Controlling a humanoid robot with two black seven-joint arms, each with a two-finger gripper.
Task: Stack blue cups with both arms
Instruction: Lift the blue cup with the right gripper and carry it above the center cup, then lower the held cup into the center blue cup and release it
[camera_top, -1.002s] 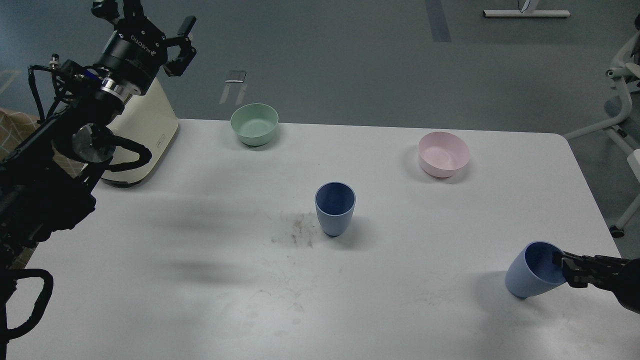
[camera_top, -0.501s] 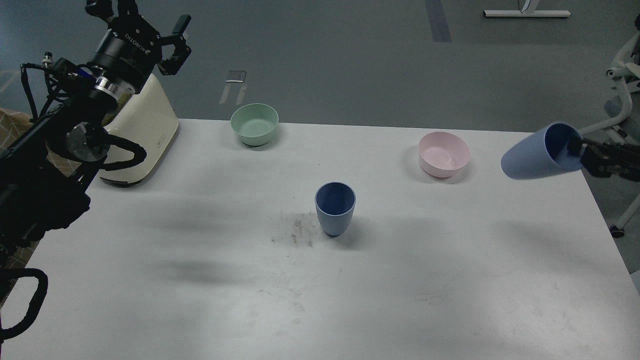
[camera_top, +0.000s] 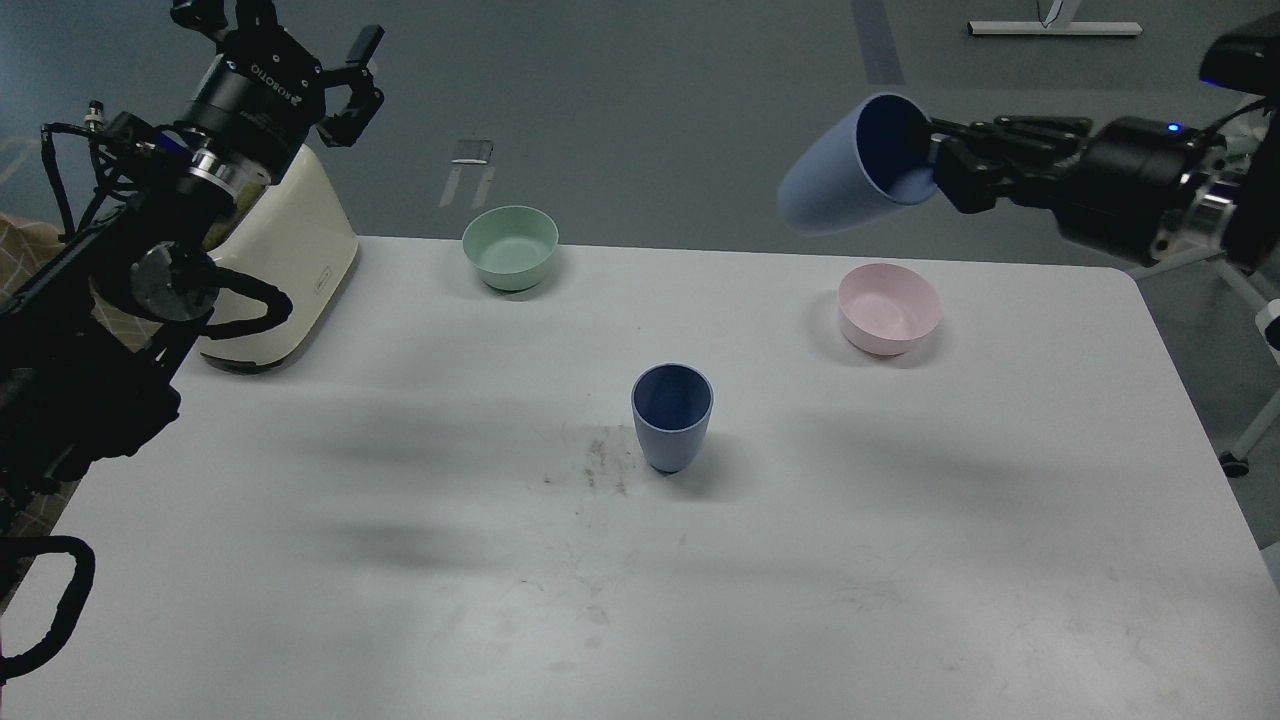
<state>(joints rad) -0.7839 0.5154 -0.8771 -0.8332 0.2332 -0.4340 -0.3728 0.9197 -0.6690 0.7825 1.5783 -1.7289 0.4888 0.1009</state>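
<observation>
One blue cup (camera_top: 672, 416) stands upright near the middle of the white table (camera_top: 400, 560). My right gripper (camera_top: 938, 160) is shut on the rim of the second blue cup (camera_top: 845, 178). It holds that cup high in the air, tipped on its side with the base pointing left, above and left of the pink bowl. My left gripper (camera_top: 285, 45) is open and empty, raised high at the far left above a cream appliance, far from both cups.
A green bowl (camera_top: 510, 247) sits at the table's back edge. A pink bowl (camera_top: 889, 308) sits at the back right. A cream appliance (camera_top: 280, 270) stands at the back left under my left arm. A dark smudge (camera_top: 595, 470) lies left of the standing cup.
My right gripper lifted the second blue cup off the table at the front right, then carried it up and left to high above the pink bowl. My left arm barely moved.
</observation>
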